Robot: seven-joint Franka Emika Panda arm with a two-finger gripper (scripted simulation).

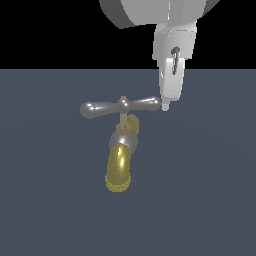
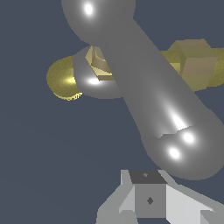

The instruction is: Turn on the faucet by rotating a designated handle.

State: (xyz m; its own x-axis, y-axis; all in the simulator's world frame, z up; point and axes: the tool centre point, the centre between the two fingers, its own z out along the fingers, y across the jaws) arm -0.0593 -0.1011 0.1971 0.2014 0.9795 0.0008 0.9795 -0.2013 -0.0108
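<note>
The faucet (image 1: 119, 167) lies on the dark floor, its brass-gold ribbed spout pointing toward the camera, with a silver collar above it. The grey crossbar handle (image 1: 121, 106) sits across it, with a rounded knob at each end. My gripper (image 1: 165, 105) hangs down from above, and its tip is against the handle's knob at the exterior view's right. In the wrist view the handle (image 2: 148, 92) fills the picture, its near knob just beyond my gripper (image 2: 148, 199). The fingers look pressed together and hold nothing. The gold spout (image 2: 63, 78) shows behind the hub.
A flat dark blue-grey floor (image 1: 210, 200) surrounds the faucet. A brass block on the faucet's stem (image 2: 194, 63) shows behind the handle in the wrist view. No other objects are in view.
</note>
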